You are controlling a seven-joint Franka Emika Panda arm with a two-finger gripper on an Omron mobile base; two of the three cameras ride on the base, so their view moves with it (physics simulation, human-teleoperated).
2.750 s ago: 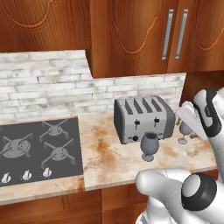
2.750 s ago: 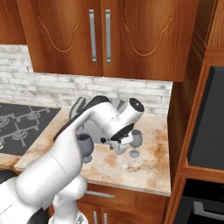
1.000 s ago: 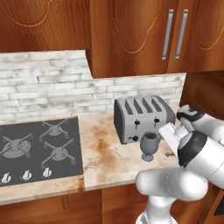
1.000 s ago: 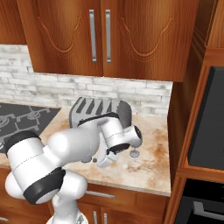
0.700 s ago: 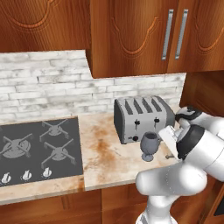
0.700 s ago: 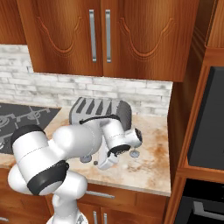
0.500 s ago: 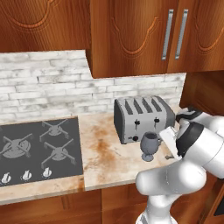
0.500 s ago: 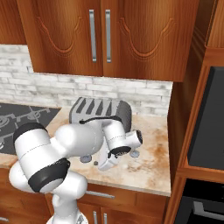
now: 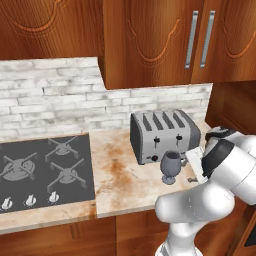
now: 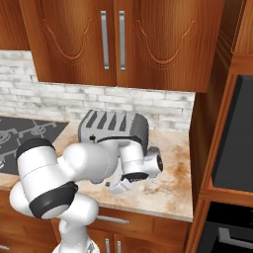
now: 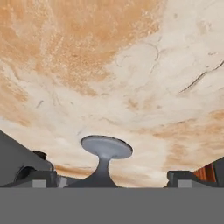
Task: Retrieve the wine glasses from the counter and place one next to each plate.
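Observation:
One smoky-grey wine glass (image 9: 170, 165) stands upright on the beige marbled counter (image 9: 120, 175), just in front of the toaster. My gripper (image 9: 193, 171) is low over the counter to the right of that glass, and my arm hides much of what lies there. In the hand view my gripper (image 11: 111, 178) is open, with the round foot and stem of a second wine glass (image 11: 106, 147) between the two fingertips (image 11: 40, 177), neither of them touching it. The bowl of this glass is out of view. The plates are out of view.
A silver four-slot toaster (image 9: 164, 134) stands against the brick backsplash, close behind the glasses. A black gas hob (image 9: 42, 170) fills the counter's left. A tall wooden cabinet with a dark oven (image 10: 232, 148) closes off the right end. Wall cabinets hang overhead.
My hand has sunk a little lower and nearer to the counter beside the toaster. The jaws have stayed open. The free-standing glass has not moved.

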